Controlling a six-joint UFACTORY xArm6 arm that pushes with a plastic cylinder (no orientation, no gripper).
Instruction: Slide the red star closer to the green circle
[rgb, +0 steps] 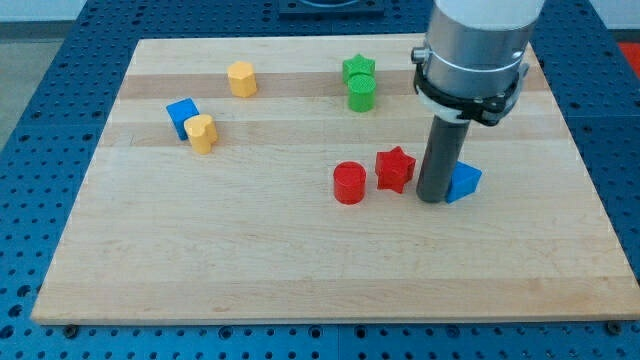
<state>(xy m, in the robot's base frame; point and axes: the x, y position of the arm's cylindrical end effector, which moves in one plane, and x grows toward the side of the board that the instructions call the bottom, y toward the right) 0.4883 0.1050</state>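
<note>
The red star (395, 169) lies right of the board's middle, next to a red circle (349, 184) on its left. The green circle (361, 93) stands toward the view's top, just below a green star (358, 69) and touching it. My tip (433, 197) rests on the board just right of the red star, close to it or touching it. The rod hides the left part of a blue block (464, 182) that sits right behind it.
A yellow hexagon-like block (241, 78) sits at the upper left. A blue cube (182, 116) and a yellow heart-like block (202, 132) touch each other at the left. The wooden board (300, 270) lies on a blue perforated table.
</note>
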